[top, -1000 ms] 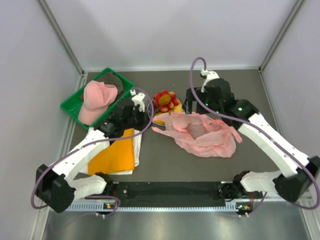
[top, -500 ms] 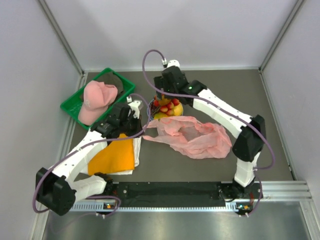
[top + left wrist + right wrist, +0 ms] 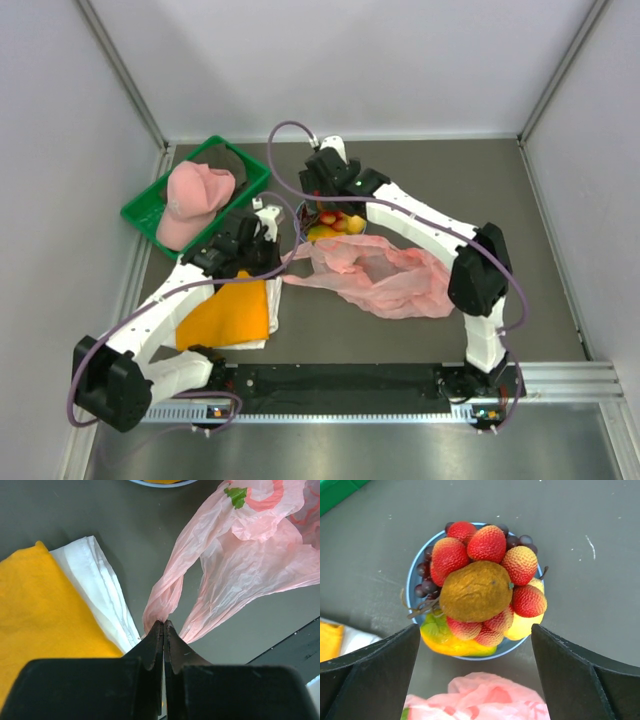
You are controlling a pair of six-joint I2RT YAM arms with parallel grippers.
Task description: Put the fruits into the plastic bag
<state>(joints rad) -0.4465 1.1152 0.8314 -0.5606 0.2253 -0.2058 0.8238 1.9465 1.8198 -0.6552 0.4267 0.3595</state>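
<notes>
Swung leftward, right gripper gapes above the fruits; left gripper pinches the flimsy bag handle. Topmost kiwi looks light, rounded: grasp across its middle.

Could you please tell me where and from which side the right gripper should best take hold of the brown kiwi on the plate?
Probably around its rounded middle, coming straight down from above. The kiwi lies on top of the pile on the plate, and red fruits crowd its lower sides, so only its upper half is free. The open right gripper stands wider than the kiwi.
</notes>
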